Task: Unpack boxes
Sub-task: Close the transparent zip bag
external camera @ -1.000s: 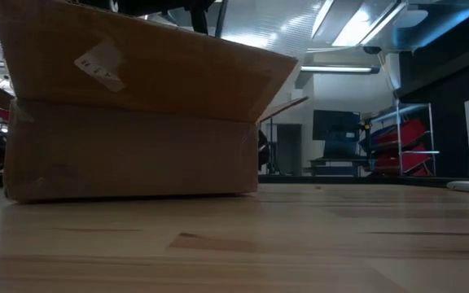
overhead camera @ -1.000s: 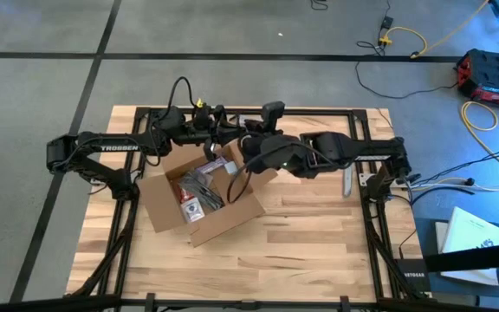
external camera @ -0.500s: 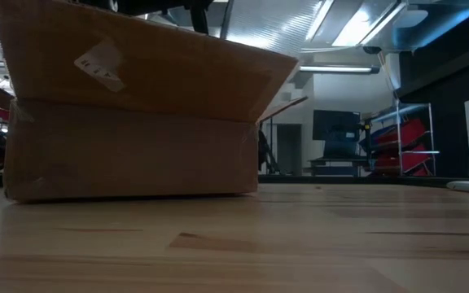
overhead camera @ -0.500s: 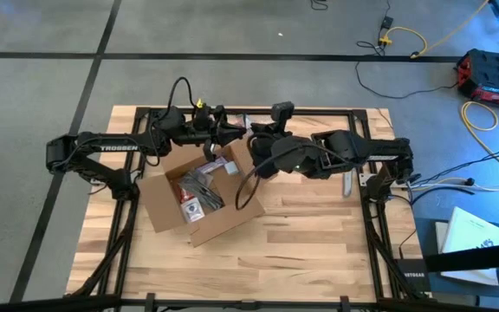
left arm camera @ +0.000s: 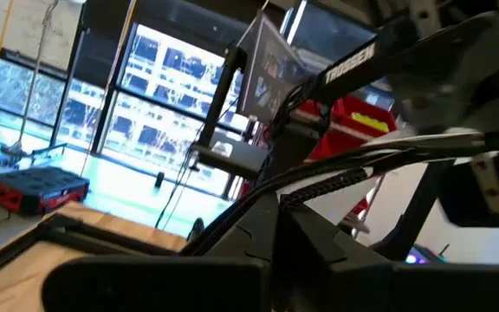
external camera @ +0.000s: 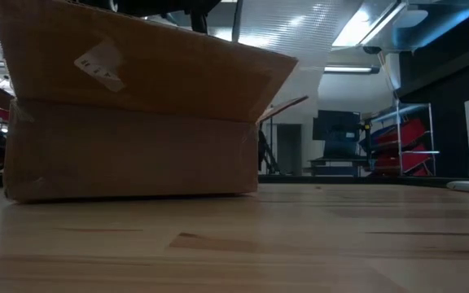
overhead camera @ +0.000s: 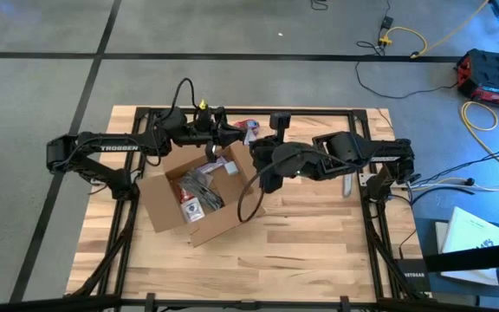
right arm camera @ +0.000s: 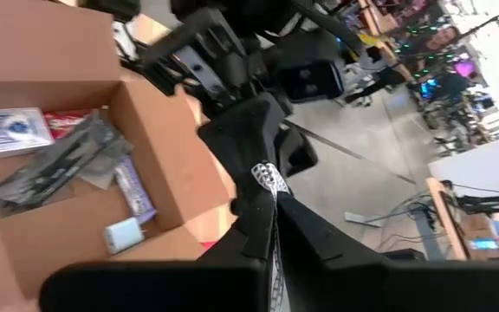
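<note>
Open cardboard box (overhead camera: pixel 199 201) sitting left of centre on table (overhead camera: pixel 319 243), flaps up, contents still packed inside: grey bag (overhead camera: pixel 199 185), small red object (overhead camera: pixel 192 209). Left gripper (overhead camera: pixel 225 135) hovering by box's far flap, fingers together, pinching a thin white patterned piece. Right gripper (overhead camera: pixel 251 132) hanging just beside it over far table edge, fingers together too; the same piece runs across to it. Risk: both arms crowding same corner w/ cables looping near the rim; a snag or arm-to-arm knock could be dragging box sideways or folding flap over contents.

Two black jointed arms, white TROSSEN lettering on the left arm (overhead camera: pixel 119 148), black cables looping
</note>
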Robot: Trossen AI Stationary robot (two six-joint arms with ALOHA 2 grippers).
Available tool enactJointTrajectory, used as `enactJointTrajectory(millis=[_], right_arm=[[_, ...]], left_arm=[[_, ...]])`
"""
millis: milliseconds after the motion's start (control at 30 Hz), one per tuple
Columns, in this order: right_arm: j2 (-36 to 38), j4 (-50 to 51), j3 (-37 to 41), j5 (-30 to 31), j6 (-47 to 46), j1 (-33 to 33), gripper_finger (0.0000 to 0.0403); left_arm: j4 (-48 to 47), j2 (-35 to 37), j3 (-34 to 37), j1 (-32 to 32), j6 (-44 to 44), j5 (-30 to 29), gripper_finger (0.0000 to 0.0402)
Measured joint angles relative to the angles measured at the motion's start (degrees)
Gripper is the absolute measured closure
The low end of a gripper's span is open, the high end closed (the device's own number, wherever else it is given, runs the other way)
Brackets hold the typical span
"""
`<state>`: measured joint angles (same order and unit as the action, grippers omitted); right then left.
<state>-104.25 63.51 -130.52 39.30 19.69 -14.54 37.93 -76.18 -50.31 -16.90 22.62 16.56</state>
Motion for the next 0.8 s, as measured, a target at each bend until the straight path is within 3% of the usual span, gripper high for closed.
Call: enactJointTrajectory(millis=[400, 800], right_arm=[[0.0, 0.0, 0.0, -0.8, -3.3, -1.9, 0.0403], [0.4, -2.8, -3.7, 7.0, -1.6, -2.8, 0.0403]], left_arm=[[-2.0, 0.0, 0.1, 0.0, -1.9, -0.1, 0.0401], [-3.7, 0.0, 0.1, 0.0, -2.4, -0.1, 0.0401]])
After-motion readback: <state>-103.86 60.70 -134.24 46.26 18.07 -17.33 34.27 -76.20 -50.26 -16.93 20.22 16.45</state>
